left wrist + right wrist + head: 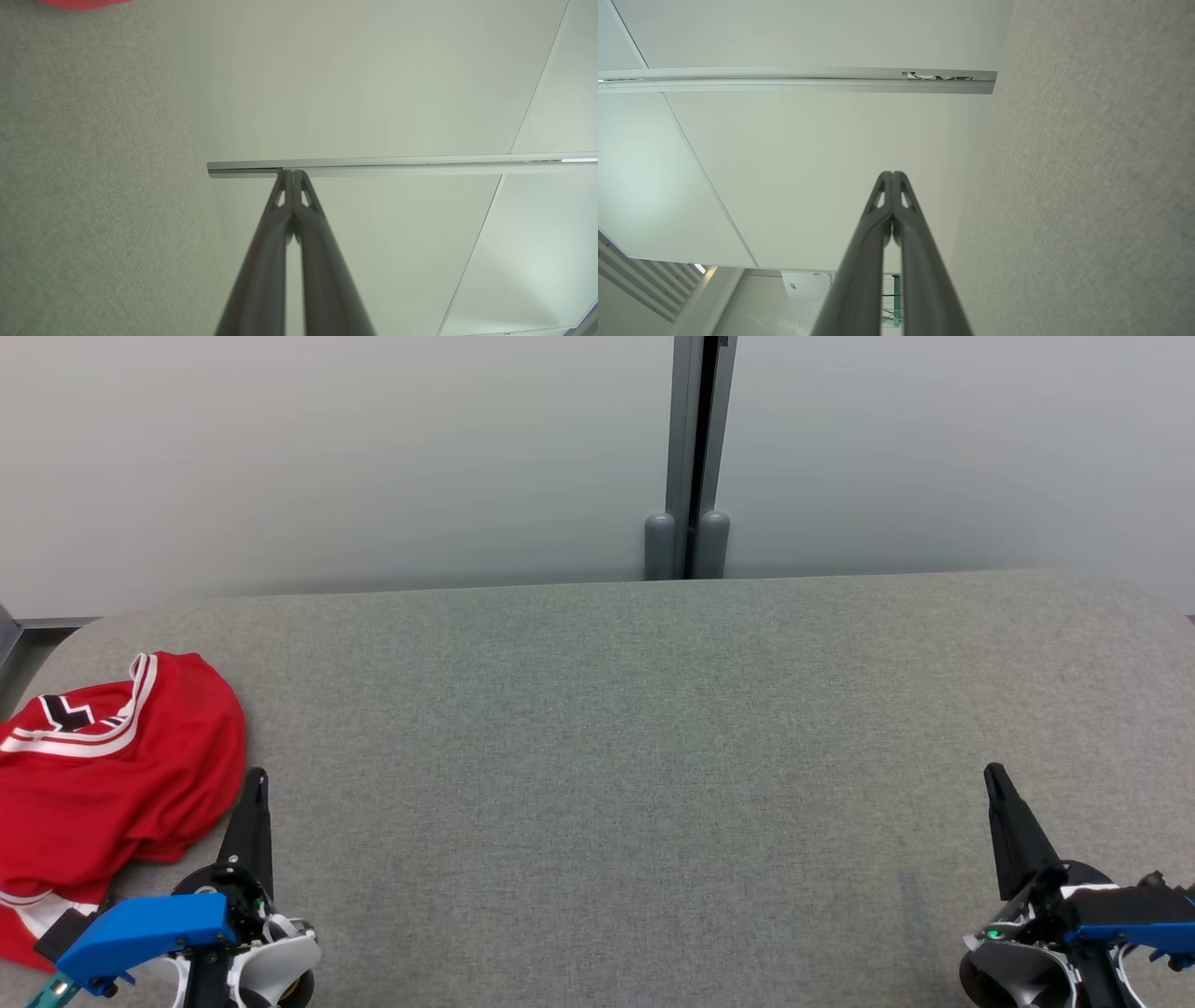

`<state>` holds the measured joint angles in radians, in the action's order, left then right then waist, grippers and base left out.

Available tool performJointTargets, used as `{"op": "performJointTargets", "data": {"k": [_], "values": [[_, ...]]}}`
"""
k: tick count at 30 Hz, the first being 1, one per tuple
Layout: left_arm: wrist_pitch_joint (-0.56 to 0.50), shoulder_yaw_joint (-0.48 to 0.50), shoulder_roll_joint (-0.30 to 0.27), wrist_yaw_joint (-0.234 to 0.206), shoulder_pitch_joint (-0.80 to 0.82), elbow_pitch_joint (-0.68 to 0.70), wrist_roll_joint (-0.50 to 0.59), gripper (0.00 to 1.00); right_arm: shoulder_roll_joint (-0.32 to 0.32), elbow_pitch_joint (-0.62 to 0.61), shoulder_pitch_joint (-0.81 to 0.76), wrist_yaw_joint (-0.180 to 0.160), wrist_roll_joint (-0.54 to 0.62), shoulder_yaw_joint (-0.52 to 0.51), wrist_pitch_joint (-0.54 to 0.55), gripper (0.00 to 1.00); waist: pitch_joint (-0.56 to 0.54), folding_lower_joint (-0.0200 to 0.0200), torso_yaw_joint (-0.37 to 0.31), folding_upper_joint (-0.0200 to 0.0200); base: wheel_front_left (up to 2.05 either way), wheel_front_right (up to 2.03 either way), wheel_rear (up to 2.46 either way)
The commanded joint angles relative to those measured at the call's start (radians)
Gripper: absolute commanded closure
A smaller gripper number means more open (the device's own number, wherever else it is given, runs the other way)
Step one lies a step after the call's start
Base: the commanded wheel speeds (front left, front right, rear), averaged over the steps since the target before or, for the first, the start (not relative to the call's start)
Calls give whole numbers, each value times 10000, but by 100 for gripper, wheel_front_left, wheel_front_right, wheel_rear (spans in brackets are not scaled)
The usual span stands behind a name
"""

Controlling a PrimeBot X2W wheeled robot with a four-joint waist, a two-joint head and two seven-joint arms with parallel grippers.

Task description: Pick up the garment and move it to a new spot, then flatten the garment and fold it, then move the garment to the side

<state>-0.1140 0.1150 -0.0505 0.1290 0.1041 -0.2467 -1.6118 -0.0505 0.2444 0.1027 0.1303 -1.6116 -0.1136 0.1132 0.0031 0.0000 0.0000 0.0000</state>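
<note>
A red garment (103,775) with white and black trim lies crumpled at the left edge of the grey padded table (616,728). Just to its right, my left gripper (256,777) points up the head view, shut and holding nothing, its tip close beside the cloth. A red sliver of the garment (81,3) shows at the top left of the left wrist view, where the left gripper (293,172) has its fingers pressed together. My right gripper (992,772) sits at the lower right, far from the garment, shut and empty. In the right wrist view, the right gripper (892,173) is shut too.
A pale wall with a grey vertical post (691,457) stands behind the table's far edge. The table's left corner is rounded, with a gap (19,653) beyond it. Bare grey surface stretches between the two grippers.
</note>
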Motion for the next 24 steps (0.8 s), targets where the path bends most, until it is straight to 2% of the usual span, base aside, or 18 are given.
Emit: {"op": "performJointTargets", "data": {"k": [1, 7, 8, 17, 24], "values": [[-25, 8, 24, 50, 106, 44, -25, 100, 10, 15, 124, 8, -28, -14, 13, 100, 0, 0, 0, 0, 0, 0, 0], [-25, 8, 24, 50, 106, 44, -25, 100, 10, 15, 124, 8, -28, -14, 11, 100, 0, 0, 0, 0, 0, 0, 0], [2, 0, 0, 0, 0, 0, 1, 0, 0, -1, 0, 0, 0, 1, -3, 0, 0, 0, 0, 0, 0, 0, 0], [273, -170, 22, -4, -272, -161, 157, 0, 33, 206, -196, -15, 183, 254, -260, 0, -1, 0, 0, 0, 0, 0, 0], [615, -338, 18, -108, -326, -42, 855, 0, 28, 274, -154, -13, 1003, 413, -604, 0, -5, 0, 7, 0, 0, 0, 0]]}}
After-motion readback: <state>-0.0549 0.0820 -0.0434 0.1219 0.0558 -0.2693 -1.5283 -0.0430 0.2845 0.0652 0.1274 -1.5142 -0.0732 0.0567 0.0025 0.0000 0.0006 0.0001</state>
